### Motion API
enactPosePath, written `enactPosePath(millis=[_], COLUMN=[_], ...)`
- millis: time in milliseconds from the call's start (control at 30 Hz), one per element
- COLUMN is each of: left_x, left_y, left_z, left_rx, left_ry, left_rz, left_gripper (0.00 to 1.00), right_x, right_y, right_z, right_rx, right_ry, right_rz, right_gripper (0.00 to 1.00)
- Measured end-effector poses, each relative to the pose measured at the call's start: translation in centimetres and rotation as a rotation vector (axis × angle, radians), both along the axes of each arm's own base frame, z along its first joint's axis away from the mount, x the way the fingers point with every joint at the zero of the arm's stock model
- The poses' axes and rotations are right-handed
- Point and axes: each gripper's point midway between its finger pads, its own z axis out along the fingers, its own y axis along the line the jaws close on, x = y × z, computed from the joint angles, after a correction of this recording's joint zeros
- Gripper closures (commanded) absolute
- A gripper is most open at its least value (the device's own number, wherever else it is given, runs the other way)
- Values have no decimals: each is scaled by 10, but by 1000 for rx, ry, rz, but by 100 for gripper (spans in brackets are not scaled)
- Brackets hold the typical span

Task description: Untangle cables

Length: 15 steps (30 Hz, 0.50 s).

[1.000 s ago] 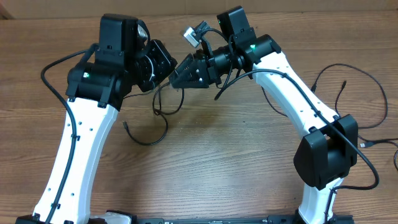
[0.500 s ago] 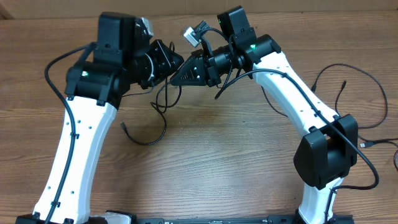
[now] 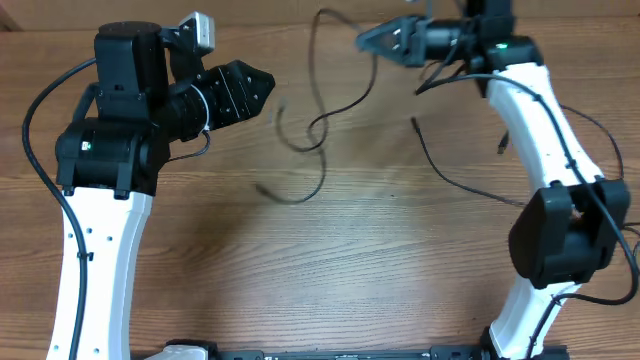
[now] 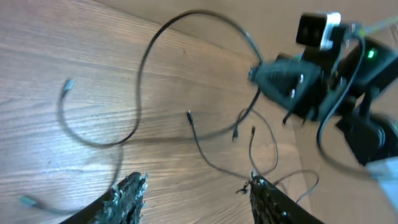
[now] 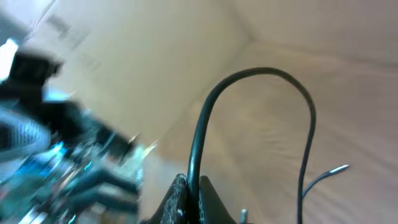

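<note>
Right: we keep the right fingers [image 3: 385, 40] clamped on one black cable [image 5: 267, 71], raised at the far edge, we judge to carry it off to the right | Left: left fingers [image 4: 127, 196] apart, empty | Change: arms swung apart, left fingers opened, cable carried right

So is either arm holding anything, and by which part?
The right gripper's jaws pinch a thin black cable partway along its length; the left gripper holds nothing.
</note>
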Motion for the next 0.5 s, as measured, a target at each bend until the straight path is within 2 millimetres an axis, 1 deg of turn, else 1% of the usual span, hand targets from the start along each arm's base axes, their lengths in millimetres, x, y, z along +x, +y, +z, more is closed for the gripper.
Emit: enactPosePath(millis=[67,133,167,233,333,367,433,500], left_x=[-4,-15,-22,-46,-72,-82,-92,-101], left_y=[-4,-9,-12,-22,-31,-36,-41,-46], left_z=[0,-5,-10,-25,-38,-42,-46,-49], left_rx=[9,18,28,68,116,135,163,187], left_ry=[-14,2,15,67,110,116,110,97], left_rz=[-43,-110,-146,-254,-366,-416,-482,-541], left_gripper=[42,42,42,42,41,38,33,26], right_x=[21,38,50,70,84,90,96,102], right_y=[-25,-46,-65,-103,-140,-158,-188,-234], right_z=[-1,-1,-3,-9,-14,-16,-19,-27], right_rx=[-17,-32,-47,-80,-109,-122,-137,-154], right_ry=[10,8,15,29,37,38,45,69], right_rz=[-114,-210,-290,-441,-569,-625,-706,-824], right_gripper=[96,96,96,96,96,96,97,96])
